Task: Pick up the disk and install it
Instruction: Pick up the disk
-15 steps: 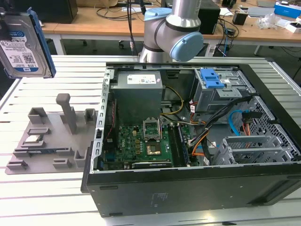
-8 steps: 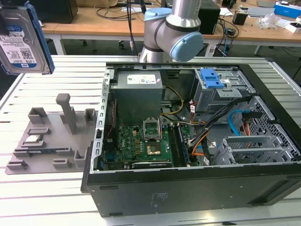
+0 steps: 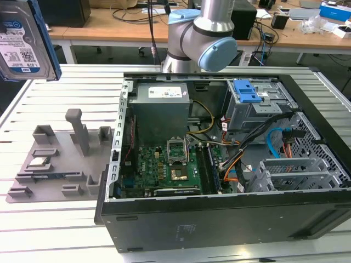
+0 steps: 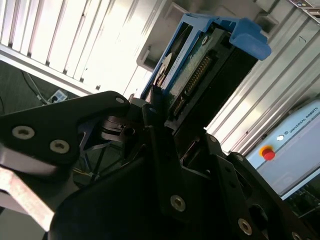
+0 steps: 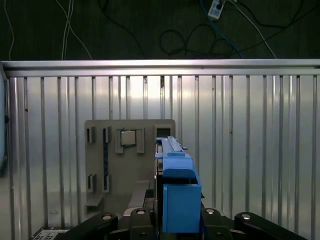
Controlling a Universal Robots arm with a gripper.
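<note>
Bright blue plastic frames the one disk (image 3: 24,38), which hangs in the air at the exterior view's upper left corner. Its label faces the camera, and it is above the slatted aluminium table (image 3: 55,235), well apart from the one open computer case (image 3: 219,224). The gripper (image 4: 182,120) is clamped on it, with a black finger (image 4: 159,135) pressed against the carrier's side (the connector row faces the second wrist view). In the first wrist view the disk (image 5: 177,192) shows edge-on over one grey fixture tray (image 5: 97,165) carrying one small square chip (image 5: 128,137). Bare slats lie on either side, up to the table's far edge. Inside the case, one grey cage (image 3: 238,112) carries one blue latch (image 3: 247,92).
</note>
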